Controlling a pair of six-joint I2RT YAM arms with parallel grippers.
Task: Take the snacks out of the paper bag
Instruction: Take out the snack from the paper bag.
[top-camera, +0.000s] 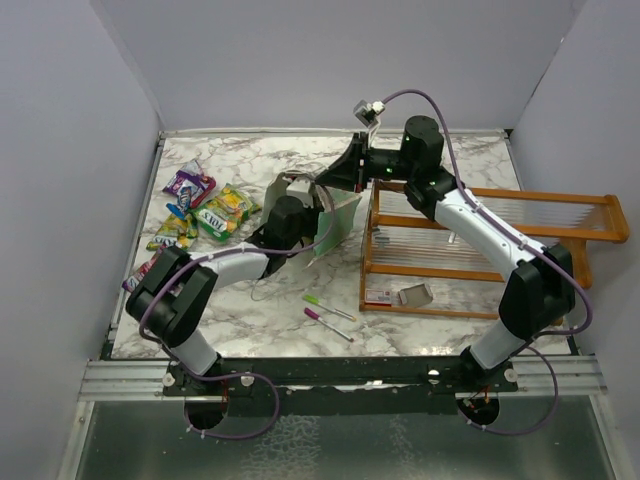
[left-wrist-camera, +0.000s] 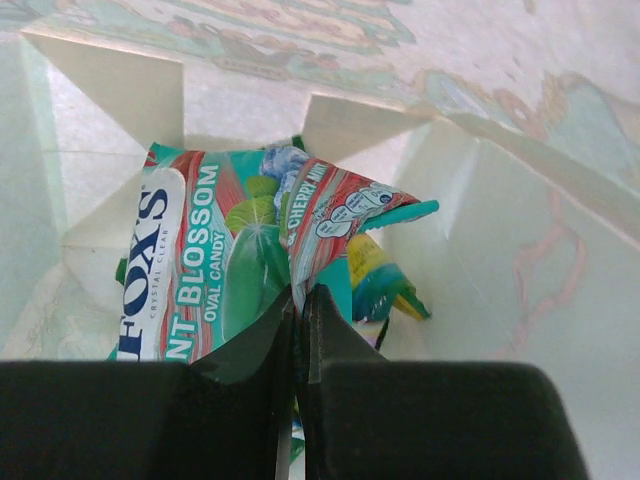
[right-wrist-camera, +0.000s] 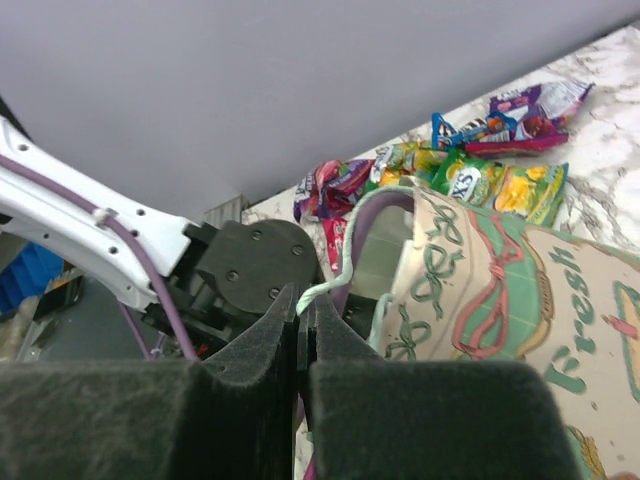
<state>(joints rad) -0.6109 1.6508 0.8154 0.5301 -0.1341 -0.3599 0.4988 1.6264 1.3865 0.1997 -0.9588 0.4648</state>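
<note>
Right now our left hand (left-wrist-camera: 300, 300) is deep inside the paper bag (top-camera: 340, 215), clenched on the lower edge of a teal candy packet (left-wrist-camera: 200, 270). The packet stands against the bag's cream back wall, directly ahead of the fingertips and rising above them. A second, yellow-and-green packet (left-wrist-camera: 378, 280) lies just behind it on the right side, not touched by the hand.

Our right hand (right-wrist-camera: 303, 305) is pinched shut on the bag's thin string handle (right-wrist-camera: 322, 290) at the rim. The bag's patterned side stretches away to the right of that hand.

From above, the bag sits tipped near the middle of the bench (top-camera: 420, 330), its mouth turned toward our left arm. A cluster of loose snacks (top-camera: 205, 205) in purple, yellow and green lies on the bench near the left wall, apart from the bag. Two pens (top-camera: 328, 307) rest on the near side of the bag, and an orange wooden rack (top-camera: 608, 218) stands to its right.
</note>
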